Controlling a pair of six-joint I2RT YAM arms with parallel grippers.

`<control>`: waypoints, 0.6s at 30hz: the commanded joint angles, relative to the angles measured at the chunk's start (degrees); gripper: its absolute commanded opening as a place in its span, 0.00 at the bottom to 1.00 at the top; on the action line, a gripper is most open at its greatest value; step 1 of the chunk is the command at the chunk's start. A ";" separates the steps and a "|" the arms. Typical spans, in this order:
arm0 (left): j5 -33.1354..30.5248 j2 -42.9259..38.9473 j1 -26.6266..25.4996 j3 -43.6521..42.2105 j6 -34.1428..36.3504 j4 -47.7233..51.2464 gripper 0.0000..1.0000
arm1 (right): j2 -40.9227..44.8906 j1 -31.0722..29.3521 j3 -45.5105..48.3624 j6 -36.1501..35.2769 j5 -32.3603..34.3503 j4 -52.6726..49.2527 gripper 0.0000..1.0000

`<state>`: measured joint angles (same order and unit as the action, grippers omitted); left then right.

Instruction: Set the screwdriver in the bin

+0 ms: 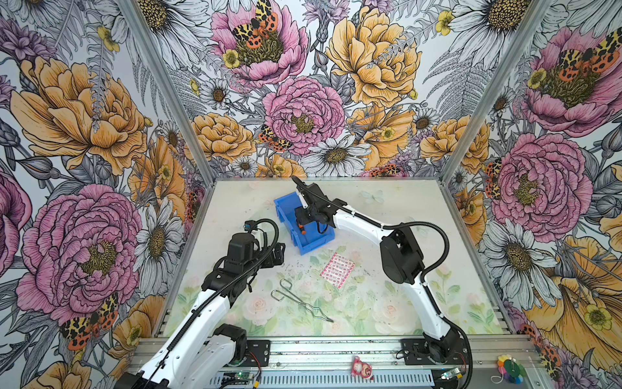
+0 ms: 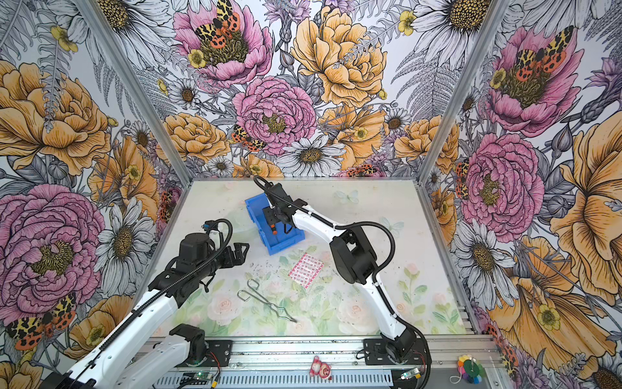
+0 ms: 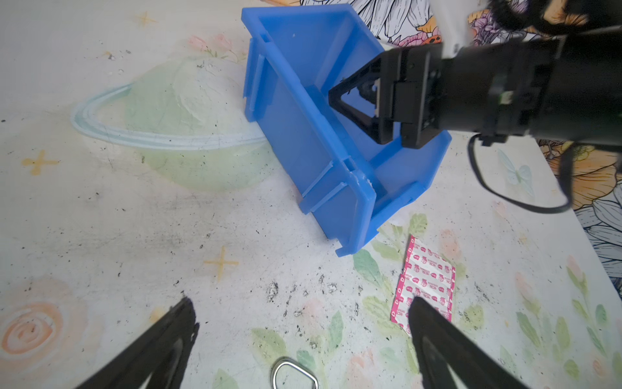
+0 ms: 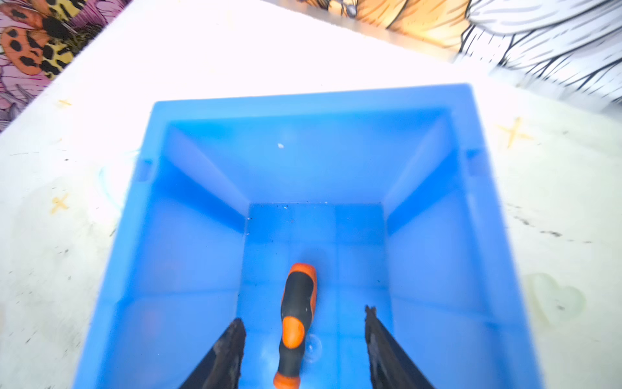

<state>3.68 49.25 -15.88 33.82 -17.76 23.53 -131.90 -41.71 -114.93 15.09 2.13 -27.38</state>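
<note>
since screwdriver (image 4: 298,303) lies inside bin (image 4: 437,269), clear of both jaws, task looks nearly done. right hand (image 4: 303,316) partly open over bin, holding nothing. left hand (image 3: 301,303) wide open, empty, above surface (image 3: 134,235) near bin. remaining: lift right hand out.

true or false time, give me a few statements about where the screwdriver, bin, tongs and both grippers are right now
1. The screwdriver is inside the bin. True.
2. The right gripper is shut on the screwdriver. False: its jaws stand apart on either side of the handle, with a gap on each side.
3. The wire tongs lie in the bin. False: they lie on the table, outside the bin.
4. The left gripper is open and holds nothing. True.
5. The pink packet lies on the table, outside the bin. True.
</note>
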 commanded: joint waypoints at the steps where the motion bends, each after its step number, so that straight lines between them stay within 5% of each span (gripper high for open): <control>1: -3.28 0.88 0.73 2.47 2.79 0.75 0.99 | 8.29 -0.90 5.89 -2.07 0.06 2.33 0.61; 18: -15.25 -1.96 -0.21 -0.23 2.12 1.02 0.99 | 42.64 -0.75 43.59 -0.12 8.60 7.42 0.76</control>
<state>-8.43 46.63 -15.79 34.44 -16.27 25.23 -93.71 -42.72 -73.93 14.04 6.55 -21.54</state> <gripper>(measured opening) 0.986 0.757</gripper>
